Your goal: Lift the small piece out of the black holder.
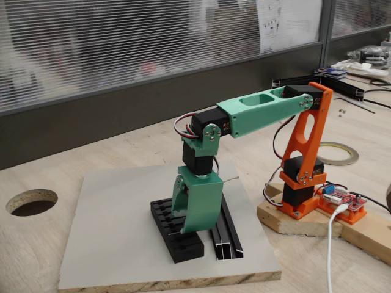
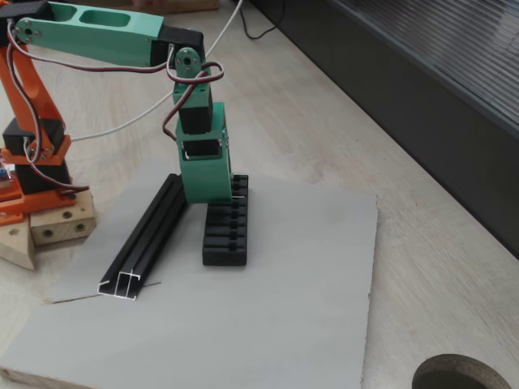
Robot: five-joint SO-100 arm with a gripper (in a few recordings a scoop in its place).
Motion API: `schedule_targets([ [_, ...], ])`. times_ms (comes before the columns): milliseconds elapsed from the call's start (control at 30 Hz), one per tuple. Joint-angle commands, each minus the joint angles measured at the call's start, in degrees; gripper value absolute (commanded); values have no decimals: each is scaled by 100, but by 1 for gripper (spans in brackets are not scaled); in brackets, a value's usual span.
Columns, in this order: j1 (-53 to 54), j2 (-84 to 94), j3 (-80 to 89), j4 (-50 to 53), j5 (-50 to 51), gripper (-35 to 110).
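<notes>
The tool (image 1: 181, 229) is down on the black holder (image 2: 226, 235), at its far slots (grip state hidden). Judged mid-grasp; next, a straight lift upward.

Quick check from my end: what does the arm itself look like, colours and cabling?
The arm has an orange base link, a mint green slotted upper link, black motors at the joints and a green end effector. Red, white and black wires loop at the joints.

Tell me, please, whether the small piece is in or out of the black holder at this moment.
Cannot tell. The green gripper is down on the black holder, its jaws hiding the slots beneath; no bracket is discernible in either fixed view.
</notes>
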Motion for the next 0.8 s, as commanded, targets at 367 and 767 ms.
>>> schedule_targets([
  [367,-79,193,281,35,79,43],
  [767,-79,193,290,35,79,43],
])
